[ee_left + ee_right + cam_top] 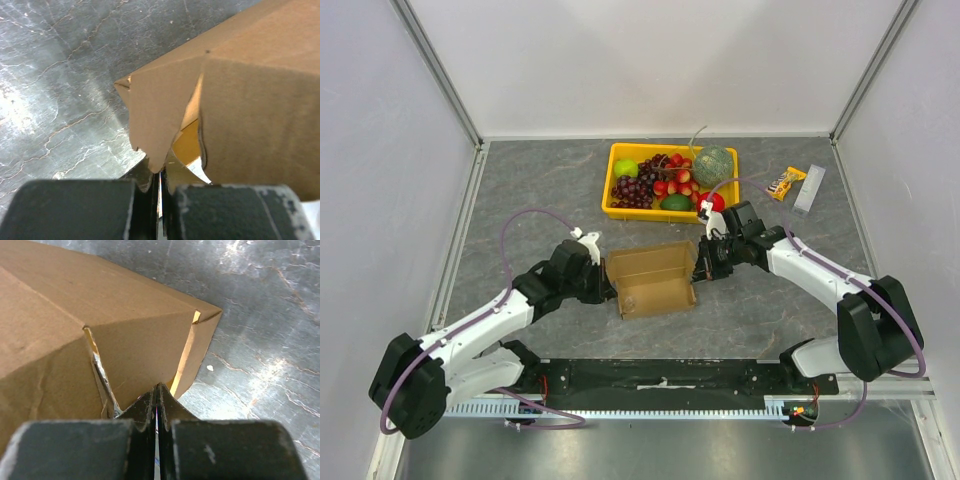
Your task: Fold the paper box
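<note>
The paper box [650, 278] is plain brown cardboard and lies partly folded in the middle of the table, between my two arms. My left gripper [609, 286] is shut at the box's left end. In the left wrist view, a loose end flap [155, 115] hangs down with its tip touching the shut left gripper [159, 175]. I see no cardboard pinched between the jaws. My right gripper [700, 268] is shut at the right end. The right wrist view has the right gripper [158, 388] pressed tip-first against the box's end flap [140, 355].
A yellow tray [610, 190] of fruit stands just behind the box. A snack bar [786, 183] and a pale packet [809, 189] lie at the back right. White walls close in the grey table on three sides.
</note>
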Robot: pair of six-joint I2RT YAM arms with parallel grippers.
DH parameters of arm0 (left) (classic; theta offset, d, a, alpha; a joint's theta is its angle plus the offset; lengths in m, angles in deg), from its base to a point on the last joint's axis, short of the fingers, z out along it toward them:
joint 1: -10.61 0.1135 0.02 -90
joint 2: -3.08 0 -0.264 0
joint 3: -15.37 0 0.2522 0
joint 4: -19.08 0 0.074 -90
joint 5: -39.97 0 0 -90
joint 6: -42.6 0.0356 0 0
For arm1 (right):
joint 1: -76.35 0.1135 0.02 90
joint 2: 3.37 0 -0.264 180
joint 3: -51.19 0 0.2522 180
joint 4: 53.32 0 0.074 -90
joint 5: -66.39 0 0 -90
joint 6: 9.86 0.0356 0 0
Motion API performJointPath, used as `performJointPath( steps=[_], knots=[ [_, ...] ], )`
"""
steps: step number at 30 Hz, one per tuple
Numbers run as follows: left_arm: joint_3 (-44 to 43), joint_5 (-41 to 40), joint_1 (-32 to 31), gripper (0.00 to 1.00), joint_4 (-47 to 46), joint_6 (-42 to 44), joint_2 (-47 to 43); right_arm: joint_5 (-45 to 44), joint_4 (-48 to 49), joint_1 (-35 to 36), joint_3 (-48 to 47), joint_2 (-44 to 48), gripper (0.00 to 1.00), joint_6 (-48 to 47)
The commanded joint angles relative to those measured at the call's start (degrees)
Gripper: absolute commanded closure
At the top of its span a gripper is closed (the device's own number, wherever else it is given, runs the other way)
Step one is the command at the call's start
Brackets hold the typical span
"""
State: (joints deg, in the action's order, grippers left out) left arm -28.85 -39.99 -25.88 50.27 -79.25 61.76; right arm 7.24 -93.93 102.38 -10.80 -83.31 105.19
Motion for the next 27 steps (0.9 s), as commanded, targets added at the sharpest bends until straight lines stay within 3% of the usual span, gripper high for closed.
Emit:
performJointPath(
  steps=[1,9,18,27],
  knots=[
    [-1.1,0.1,-1.3,0.98,-4.2,-1.4,0.5,6.5,3.8,0.0,0.7,1.8,0.99,-1.1],
    [-2.0,0.2,-3.8,0.98,-4.1,-2.2,1.3,9.3,4.0,0.1,0.9,2.9,0.99,-0.4],
    [1.1,1.1,-4.1,0.97,3.8,-5.6,-9.4,-17.2,-14.4,0.1,-4.9,9.7,0.98,-0.1],
    [0.2,12.4,-4.1,0.94,2.3,-5.4,-24.2,-33.0,-17.1,-1.0,-10.8,12.4,0.98,3.9]
  ],
)
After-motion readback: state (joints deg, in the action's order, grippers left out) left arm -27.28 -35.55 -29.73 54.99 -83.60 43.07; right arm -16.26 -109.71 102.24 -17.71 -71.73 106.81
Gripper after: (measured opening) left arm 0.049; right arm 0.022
